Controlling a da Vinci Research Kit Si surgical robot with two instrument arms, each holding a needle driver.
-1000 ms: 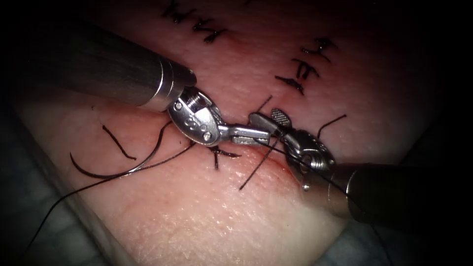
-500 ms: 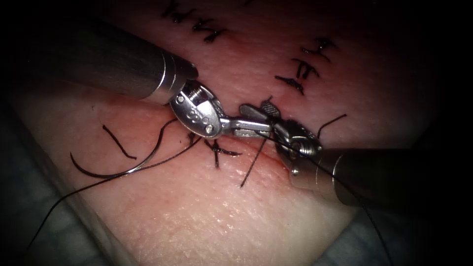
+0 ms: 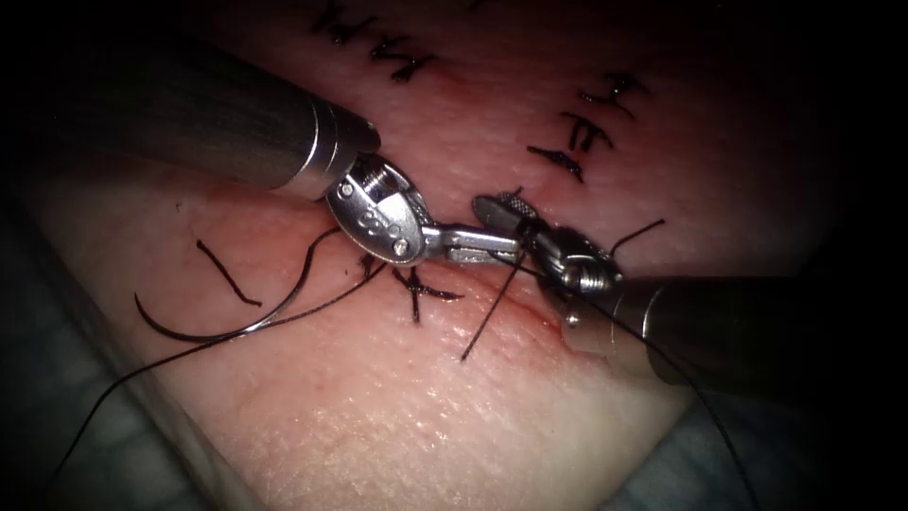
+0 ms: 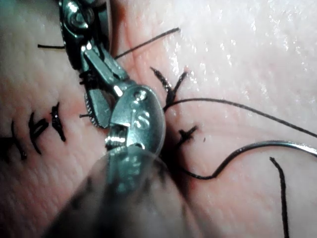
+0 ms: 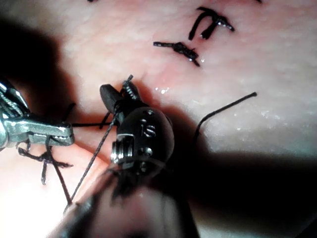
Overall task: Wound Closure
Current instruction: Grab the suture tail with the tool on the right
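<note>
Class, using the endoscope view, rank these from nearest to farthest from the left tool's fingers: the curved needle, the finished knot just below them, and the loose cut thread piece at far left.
From the left tool:
1. Finished knot, just below-left of the fingers.
2. Curved needle, lying free on the tissue, left.
3. Cut thread piece, left; close to the needle's arc, slightly farther.

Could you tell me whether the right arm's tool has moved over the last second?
Yes. The right tool has moved up and to the left, measured against the finished knot, closing on the left tool. The needle lies free on the tissue.
</note>
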